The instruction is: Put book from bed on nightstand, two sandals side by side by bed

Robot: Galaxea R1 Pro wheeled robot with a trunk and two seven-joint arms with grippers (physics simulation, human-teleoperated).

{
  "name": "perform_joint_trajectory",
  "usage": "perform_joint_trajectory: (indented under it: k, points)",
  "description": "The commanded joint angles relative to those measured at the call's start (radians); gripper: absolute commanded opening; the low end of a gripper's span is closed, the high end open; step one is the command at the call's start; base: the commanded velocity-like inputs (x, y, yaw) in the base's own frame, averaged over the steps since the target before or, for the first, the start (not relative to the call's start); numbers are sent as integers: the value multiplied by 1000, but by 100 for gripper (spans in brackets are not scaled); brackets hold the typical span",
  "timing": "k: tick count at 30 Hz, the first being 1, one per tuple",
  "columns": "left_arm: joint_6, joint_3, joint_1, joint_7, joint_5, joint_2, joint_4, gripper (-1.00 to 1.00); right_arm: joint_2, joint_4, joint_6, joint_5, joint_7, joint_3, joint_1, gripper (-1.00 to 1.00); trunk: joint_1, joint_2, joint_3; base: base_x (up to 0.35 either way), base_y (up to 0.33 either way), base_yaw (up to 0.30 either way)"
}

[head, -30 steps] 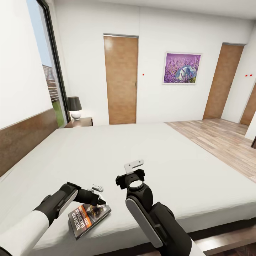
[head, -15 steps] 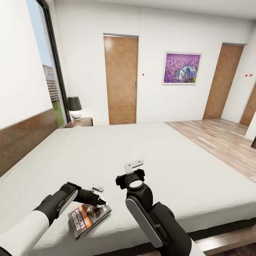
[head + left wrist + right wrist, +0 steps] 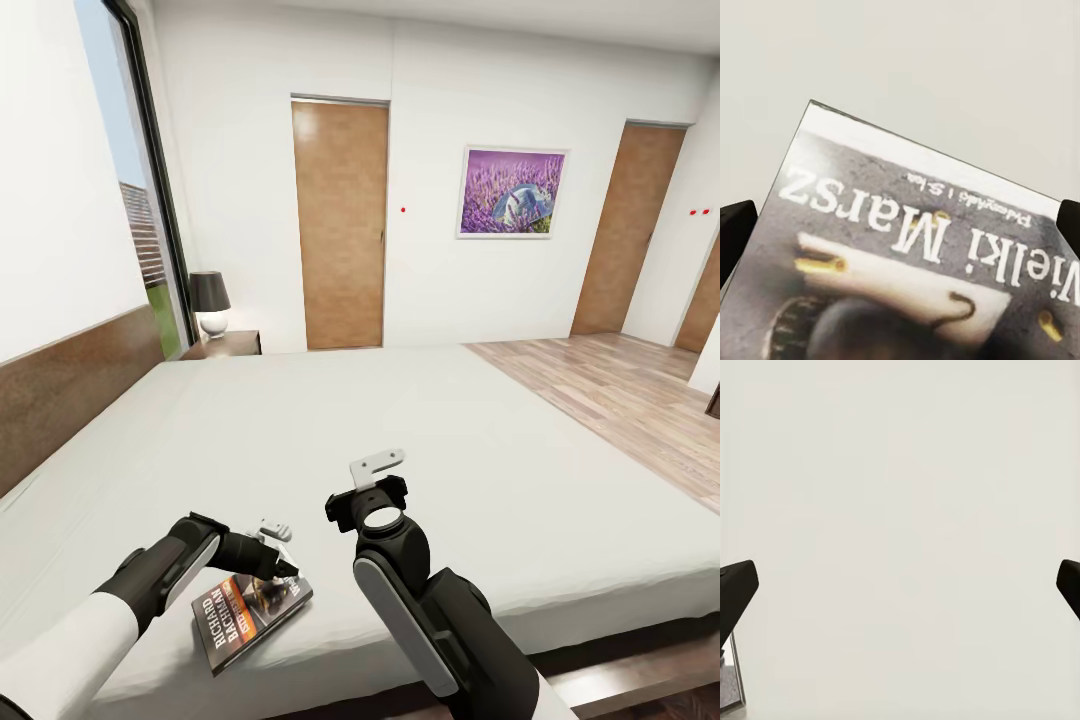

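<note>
Left gripper (image 3: 280, 560) hovers low over the book (image 3: 250, 606), fingers spread to either side of the cover and clasping nothing; over the last second almost nothing has moved — the arm holds the same pose, suggesting a pause just before the grasp; the book lies flat on the bed (image 3: 400, 430) near its front edge, at about seven o'clock in the head view; right gripper (image 3: 377, 466) waits open above bare mattress at six o'clock; the nightstand (image 3: 228, 344), lamp (image 3: 210, 303) on top, stands far off between nine and ten o'clock — the carry is not yet begun.
</note>
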Motion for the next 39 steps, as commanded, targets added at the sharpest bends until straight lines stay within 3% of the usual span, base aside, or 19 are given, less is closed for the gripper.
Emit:
perform_joint_trajectory:
  k: [1, 39]
  points:
    - [12, -5, 1, 4, 12, 1, -1, 100, 0, -1, 3, -9, -10, 1, -1, 100, 0, 0, -1, 0, 0, 0]
    - [17, -15, 11, 1, 13, 1, -18, 100, 0, -1, 3, -11, -10, 1, -1, 100, 0, 0, -1, 0, 0, 0]
